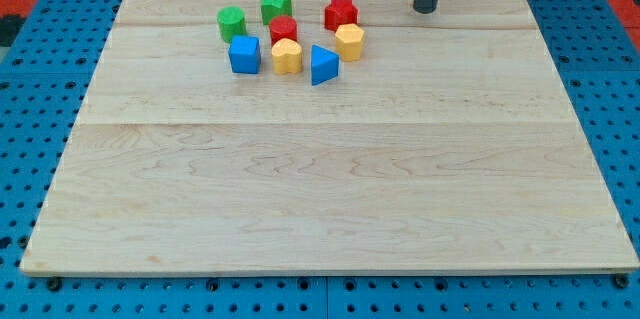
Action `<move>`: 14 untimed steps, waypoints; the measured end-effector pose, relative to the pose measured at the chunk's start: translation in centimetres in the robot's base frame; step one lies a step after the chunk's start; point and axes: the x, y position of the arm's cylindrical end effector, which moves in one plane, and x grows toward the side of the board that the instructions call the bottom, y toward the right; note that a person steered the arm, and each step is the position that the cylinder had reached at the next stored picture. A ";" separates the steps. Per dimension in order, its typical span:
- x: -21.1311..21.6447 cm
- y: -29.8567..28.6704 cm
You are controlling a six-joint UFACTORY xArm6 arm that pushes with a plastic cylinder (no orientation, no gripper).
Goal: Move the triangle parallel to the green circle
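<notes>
A blue triangle (322,64) lies on the wooden board (330,179) near the view's top, at the right end of a cluster of blocks. The green circle (231,23) stands at the cluster's upper left. My tip (426,8) touches the board near its top edge, well to the right of the cluster and apart from every block; the yellow hexagon (349,40) and red star (340,12) are the closest to it.
Other blocks in the cluster: a green star (276,4), a red cylinder (283,30), a blue cube (244,55) and a yellow heart (287,56), which sits just left of the triangle. A blue pegboard (30,79) surrounds the board.
</notes>
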 end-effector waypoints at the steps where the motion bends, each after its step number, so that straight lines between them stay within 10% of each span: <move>1: 3.4 -0.7; 9: 18.3 -25.7; 14: 5.0 -26.4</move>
